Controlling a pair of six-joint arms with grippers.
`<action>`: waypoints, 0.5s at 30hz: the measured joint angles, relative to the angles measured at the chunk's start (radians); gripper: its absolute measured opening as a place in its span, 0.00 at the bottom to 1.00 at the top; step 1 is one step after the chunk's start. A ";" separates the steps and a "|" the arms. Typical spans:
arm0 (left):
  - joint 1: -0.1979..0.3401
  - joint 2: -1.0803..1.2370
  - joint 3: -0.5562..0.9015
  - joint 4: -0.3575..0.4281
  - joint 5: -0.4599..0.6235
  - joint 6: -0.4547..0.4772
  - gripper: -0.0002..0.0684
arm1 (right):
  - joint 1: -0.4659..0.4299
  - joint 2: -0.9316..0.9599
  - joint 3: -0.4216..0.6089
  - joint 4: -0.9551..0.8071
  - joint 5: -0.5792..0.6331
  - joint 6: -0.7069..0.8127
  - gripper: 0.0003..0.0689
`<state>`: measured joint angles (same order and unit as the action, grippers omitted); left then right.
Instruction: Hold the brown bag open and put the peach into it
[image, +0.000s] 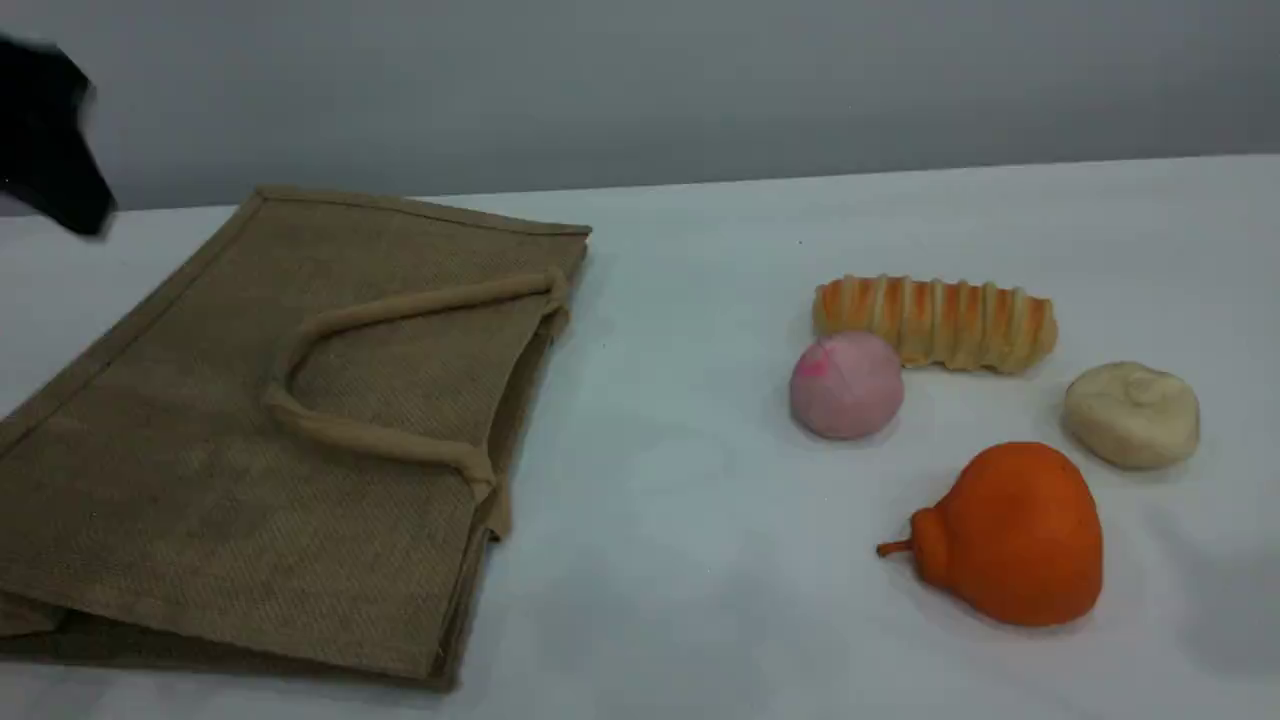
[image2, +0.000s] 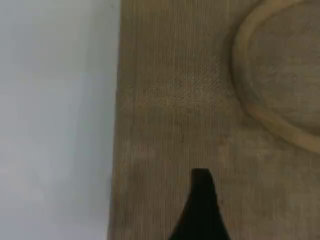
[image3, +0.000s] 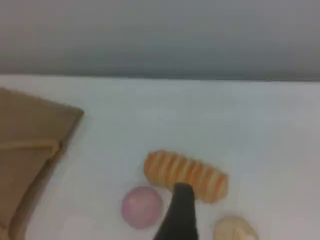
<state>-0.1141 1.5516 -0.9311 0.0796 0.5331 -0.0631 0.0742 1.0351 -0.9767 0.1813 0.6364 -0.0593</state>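
Nothing of the task looks done yet: the large flat tan-brown jute bag lies closed on its side at the left of the scene view, its mouth edge facing frame centre and one beige rope handle resting on the top panel. The small round pale-pink peach sits on the white table right of centre, well apart from the bag. The left gripper hangs over the bag's panel near its edge, empty; only one fingertip shows, so its spread cannot be told. The right gripper hovers above the foods, empty, jaws apparently wide. Opening the bag and grasping the peach both remain. A ridged orange-striped bread roll touches the peach behind; an orange pear-shaped fruit and a cream bun crowd nearby.
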 joint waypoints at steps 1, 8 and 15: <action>0.000 0.035 -0.014 0.000 -0.002 0.000 0.75 | 0.000 0.006 0.000 0.000 -0.008 0.000 0.85; 0.000 0.236 -0.100 0.000 -0.005 -0.005 0.75 | 0.000 0.009 0.000 -0.003 -0.024 -0.001 0.85; 0.001 0.380 -0.143 -0.002 -0.047 -0.027 0.74 | 0.000 0.013 0.000 -0.004 -0.022 -0.001 0.85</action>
<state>-0.1134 1.9314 -1.0739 0.0776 0.4864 -0.0903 0.0742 1.0479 -0.9767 0.1778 0.6140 -0.0602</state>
